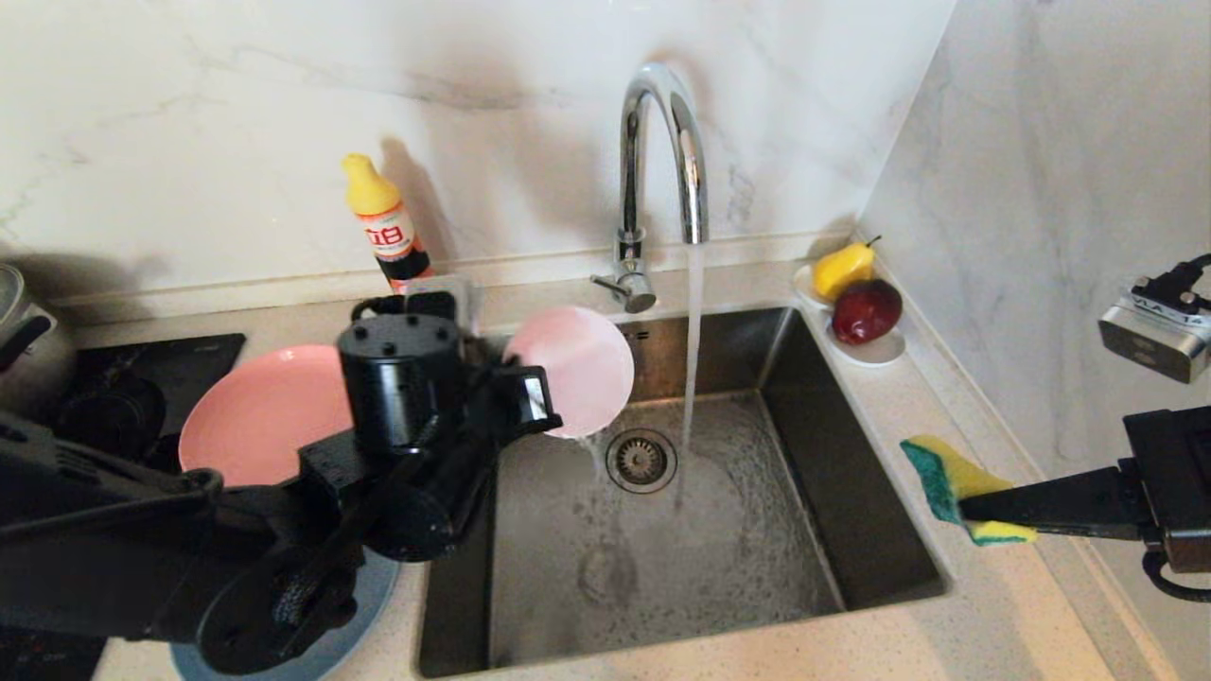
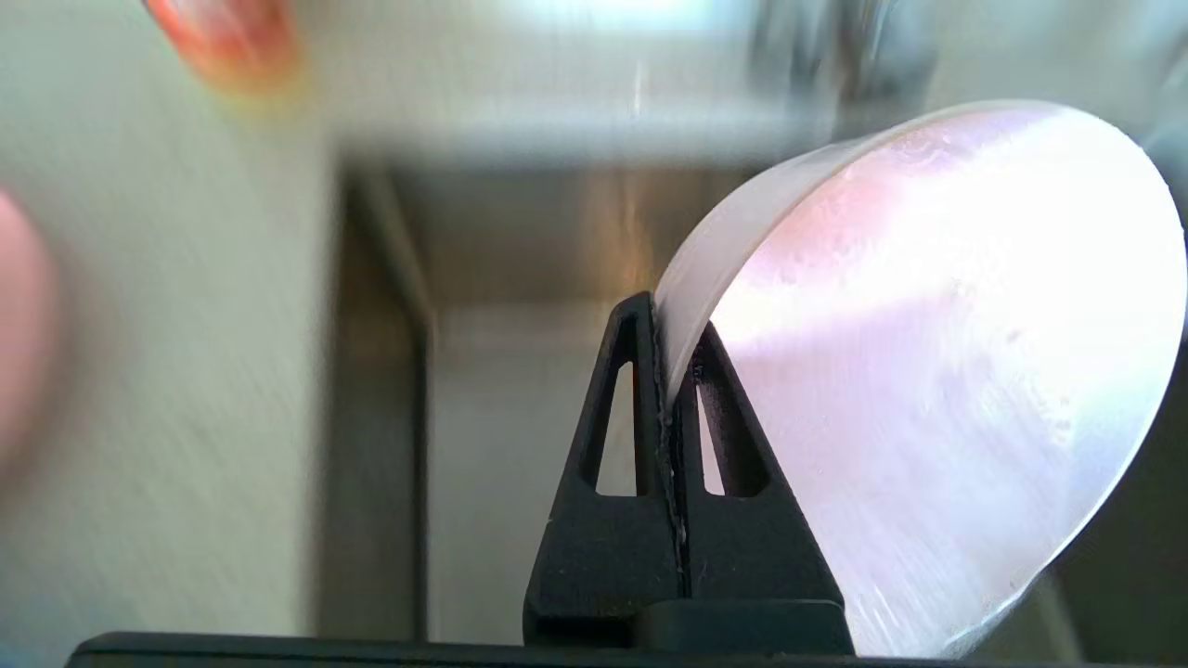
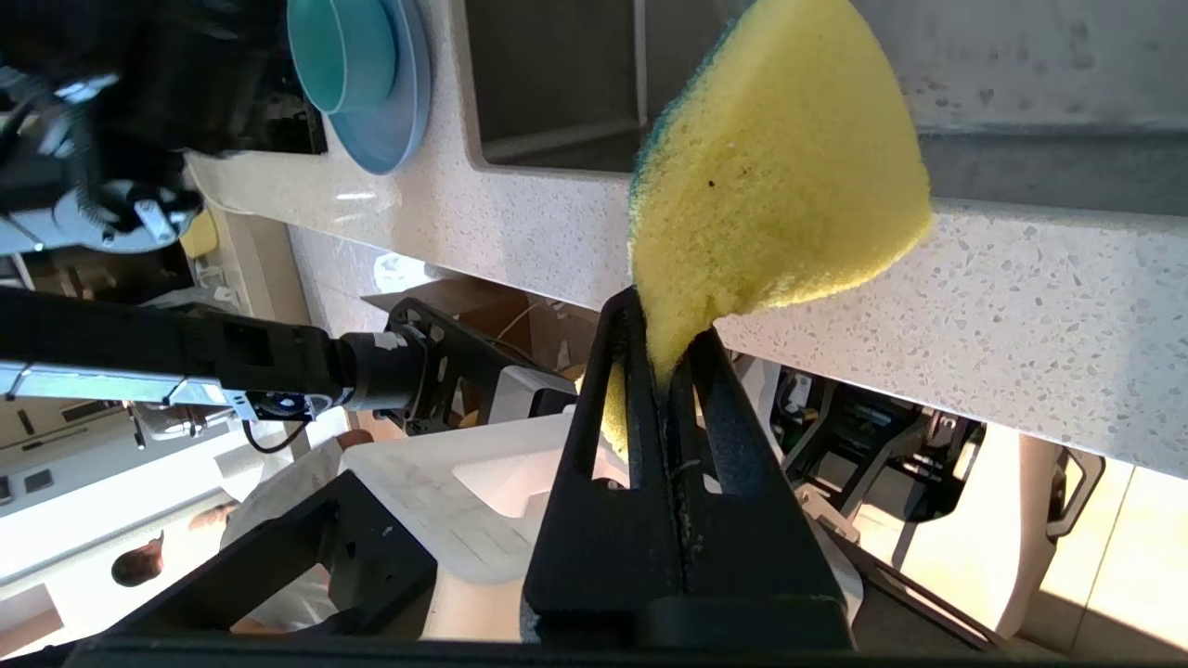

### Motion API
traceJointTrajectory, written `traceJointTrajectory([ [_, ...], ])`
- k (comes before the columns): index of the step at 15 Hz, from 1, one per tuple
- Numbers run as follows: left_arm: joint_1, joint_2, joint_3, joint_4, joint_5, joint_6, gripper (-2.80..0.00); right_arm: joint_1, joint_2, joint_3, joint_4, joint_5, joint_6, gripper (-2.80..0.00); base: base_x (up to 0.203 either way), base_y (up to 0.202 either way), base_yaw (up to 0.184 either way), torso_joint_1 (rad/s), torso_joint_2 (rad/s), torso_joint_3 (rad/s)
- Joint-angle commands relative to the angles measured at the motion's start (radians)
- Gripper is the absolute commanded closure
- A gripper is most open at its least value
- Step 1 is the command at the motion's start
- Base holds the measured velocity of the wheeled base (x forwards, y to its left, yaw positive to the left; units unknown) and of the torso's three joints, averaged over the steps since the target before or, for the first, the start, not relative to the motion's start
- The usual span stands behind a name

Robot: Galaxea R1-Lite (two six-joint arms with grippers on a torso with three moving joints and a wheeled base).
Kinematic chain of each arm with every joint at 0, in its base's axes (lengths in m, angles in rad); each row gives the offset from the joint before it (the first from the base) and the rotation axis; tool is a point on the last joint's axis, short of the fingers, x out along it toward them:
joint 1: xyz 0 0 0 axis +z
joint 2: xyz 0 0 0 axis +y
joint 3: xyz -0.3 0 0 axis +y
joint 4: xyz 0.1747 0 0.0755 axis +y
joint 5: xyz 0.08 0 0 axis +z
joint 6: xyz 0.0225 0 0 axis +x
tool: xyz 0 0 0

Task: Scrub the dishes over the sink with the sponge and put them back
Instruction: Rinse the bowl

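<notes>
Both pincers are clamped: left pincer (image 2: pixel 670 371) pinches the pale pink bowl (image 1: pixel 572 369) by its rim over the sink (image 1: pixel 851 530), right pincer (image 3: pixel 670 366) nips the sponge (image 1: pixel 956 487). Wet plastic on so thin a hold may slip out.

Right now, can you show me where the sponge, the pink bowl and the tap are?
sponge (image 1: pixel 956 487), head view, on its yellow face.
pink bowl (image 1: pixel 579 367), head view, middle of its round underside.
tap (image 1: pixel 662 104), head view, top of the chrome curve.
</notes>
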Motion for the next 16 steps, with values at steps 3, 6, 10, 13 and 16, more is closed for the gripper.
traceJointTrajectory([
  [3, 0.017, -0.107, 0.080, -0.253, -0.030, 0.064, 0.00, 0.002, 0.005, -0.002, 0.003, 0.005, 0.003, 0.00, 0.000, 0.000, 0.000, 0.000, 0.00, 0.000],
  [6, 0.018, -0.197, 0.096, -0.265, -0.075, 0.068, 0.00, 0.002, 0.005, 0.004, 0.003, 0.015, 0.003, 0.00, 0.000, 0.000, 0.000, 0.000, 0.00, 0.000],
  [10, 0.018, -0.337, 0.114, -0.264, -0.159, 0.066, 0.00, 0.002, 0.017, 0.017, -0.038, 0.025, 0.004, 0.00, 0.000, 0.000, 0.000, 0.000, 0.00, 0.000],
  [13, 0.018, -0.388, 0.134, -0.265, -0.218, 0.063, 0.00, 0.002, 0.017, 0.017, -0.039, 0.025, 0.004, 0.00, 0.000, 0.000, 0.000, 0.000, 0.00, 0.000],
  [16, 0.018, -0.416, 0.174, -0.266, -0.255, 0.060, 0.00, 0.002, 0.014, 0.015, -0.039, 0.025, 0.004, 0.00, 0.000, 0.000, 0.000, 0.000, 0.00, 0.000],
])
